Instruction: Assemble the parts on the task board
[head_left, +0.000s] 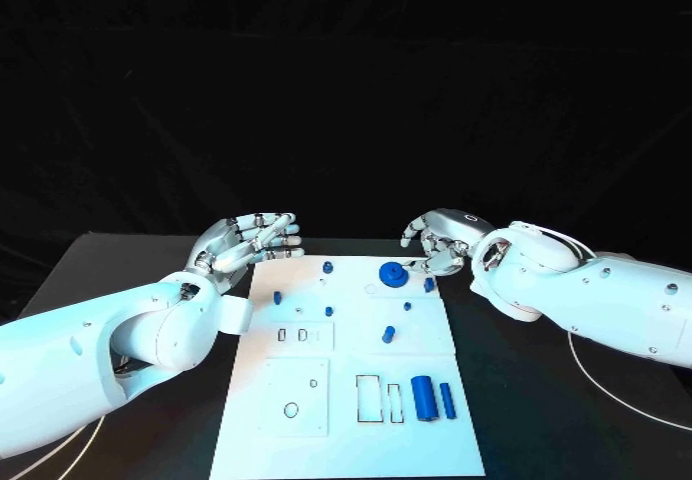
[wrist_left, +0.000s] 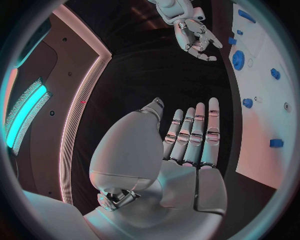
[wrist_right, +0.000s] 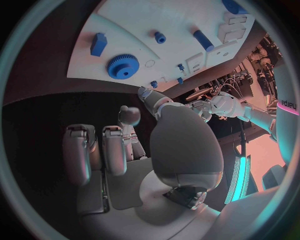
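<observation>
the white board (head_left: 346, 440) lies flat mid-table, long side running away from the robot. a blue gear (head_left: 392, 272) sits flat near its far right end, with small blue pegs (head_left: 327, 267) scattered around it. two blue cylinders (head_left: 424, 397) lie side by side near the right edge, next to rectangular cutouts (head_left: 368, 396).

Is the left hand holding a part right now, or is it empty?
Empty. The left hand has its fingers stretched out straight side by side with nothing between them, and it hovers beside the task board, not on it.
</observation>
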